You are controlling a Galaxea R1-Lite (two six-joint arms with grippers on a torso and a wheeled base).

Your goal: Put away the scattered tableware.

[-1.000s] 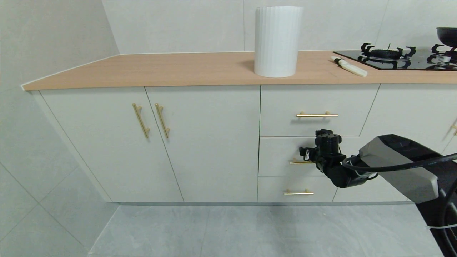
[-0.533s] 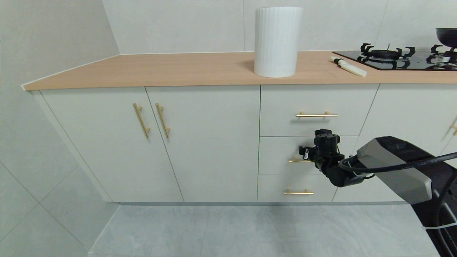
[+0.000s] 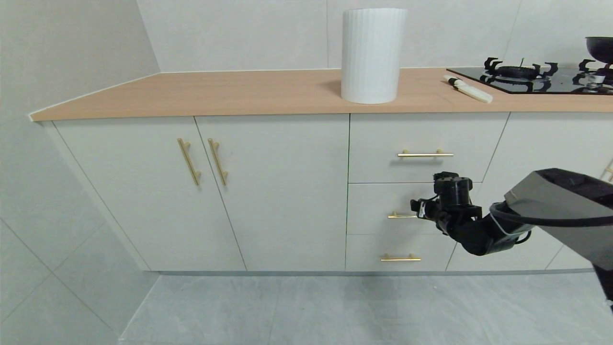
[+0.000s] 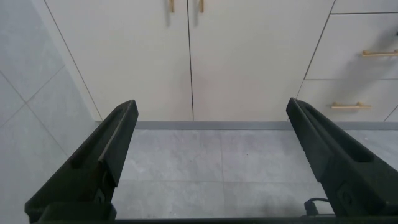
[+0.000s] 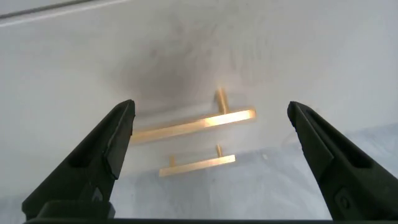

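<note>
The right hand, fingers spread, sits just before the middle drawer's handle; the left hand is spread too. The knife lies on the desk beside the stove (likely light, stiff, slippery), best pinched across its middle.

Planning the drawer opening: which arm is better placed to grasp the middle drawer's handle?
Right, probably. The right gripper is open just before the middle drawer's handle; the left gripper, also open, faces the cabinets farther from it.
</note>
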